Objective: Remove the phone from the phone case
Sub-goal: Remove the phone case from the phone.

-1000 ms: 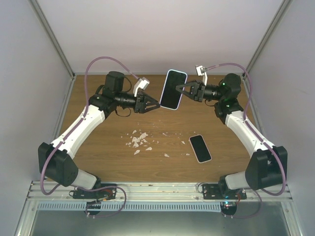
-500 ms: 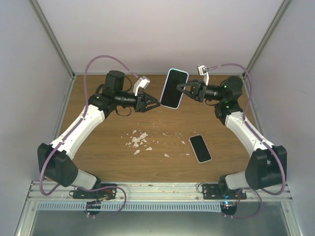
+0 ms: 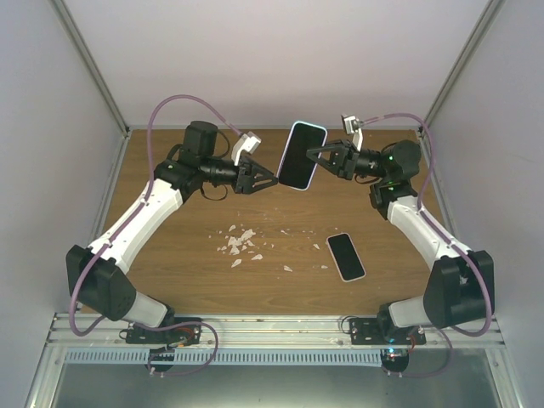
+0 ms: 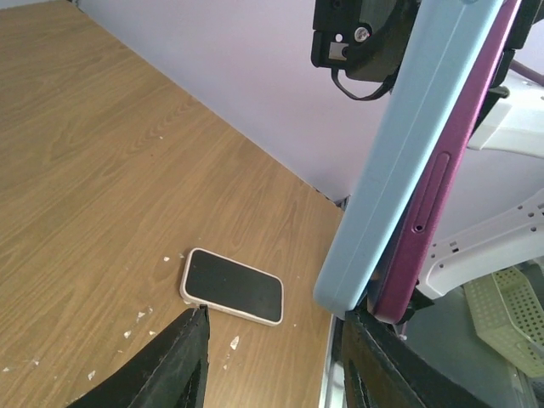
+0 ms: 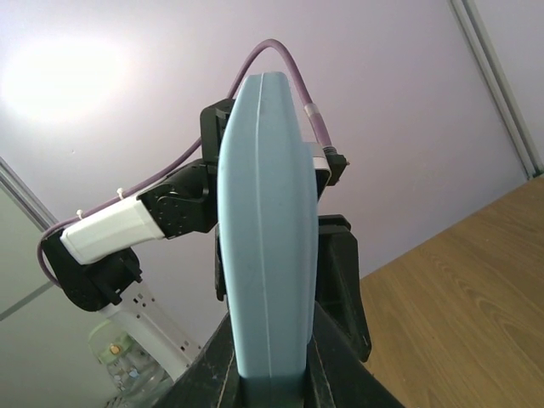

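Observation:
A phone in a light blue case (image 3: 299,155) is held up in the air between the two arms, screen toward the top camera. My right gripper (image 3: 311,155) is shut on its right edge; in the right wrist view the blue case edge (image 5: 268,221) stands clamped between my fingers (image 5: 340,289). My left gripper (image 3: 274,180) is open beside the phone's lower left corner. In the left wrist view the blue case (image 4: 408,161) and a magenta layer (image 4: 455,170) behind it pass just above my right finger (image 4: 382,365). The left gripper (image 4: 280,316) holds nothing.
A second phone with a dark screen and a white case (image 3: 346,256) lies flat on the wooden table at the front right; it also shows in the left wrist view (image 4: 231,286). Small white crumbs (image 3: 240,242) are scattered mid-table. Grey walls enclose the table.
My right arm has swung slightly to the right and tilted, still holding the cased phone at about the same spot. The left gripper has barely moved and stays open.

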You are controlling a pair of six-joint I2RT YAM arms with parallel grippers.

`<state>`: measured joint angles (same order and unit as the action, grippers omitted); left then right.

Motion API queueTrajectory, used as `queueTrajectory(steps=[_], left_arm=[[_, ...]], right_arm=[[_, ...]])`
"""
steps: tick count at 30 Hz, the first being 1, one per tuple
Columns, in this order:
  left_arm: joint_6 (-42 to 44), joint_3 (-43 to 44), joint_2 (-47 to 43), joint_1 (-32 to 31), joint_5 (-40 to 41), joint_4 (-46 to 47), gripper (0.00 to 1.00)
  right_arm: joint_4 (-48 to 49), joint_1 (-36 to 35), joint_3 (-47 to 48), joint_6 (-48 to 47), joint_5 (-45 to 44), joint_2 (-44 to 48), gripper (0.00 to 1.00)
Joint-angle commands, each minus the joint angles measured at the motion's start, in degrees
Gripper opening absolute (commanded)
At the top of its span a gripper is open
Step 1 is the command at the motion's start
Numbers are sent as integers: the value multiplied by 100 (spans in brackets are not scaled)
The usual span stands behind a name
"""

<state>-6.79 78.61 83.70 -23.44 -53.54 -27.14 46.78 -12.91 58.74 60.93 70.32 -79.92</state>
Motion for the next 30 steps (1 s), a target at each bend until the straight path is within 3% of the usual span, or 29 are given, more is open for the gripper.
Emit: queueTrajectory(steps=[1, 12, 21, 30], left_arm=[[43, 46, 294, 38, 674, 166, 43], [102, 99, 326, 41, 171, 306, 43], [155, 195, 266, 26, 452, 616, 43], [170, -169, -76, 28, 885, 1483, 43]], right_arm=[[1137, -392, -58, 806, 580, 217, 0], [1174, -594, -379, 799, 831, 338, 1], [1272, -805, -636, 906, 953, 407, 1], [2273, -963, -906, 1738, 935, 433, 0]])
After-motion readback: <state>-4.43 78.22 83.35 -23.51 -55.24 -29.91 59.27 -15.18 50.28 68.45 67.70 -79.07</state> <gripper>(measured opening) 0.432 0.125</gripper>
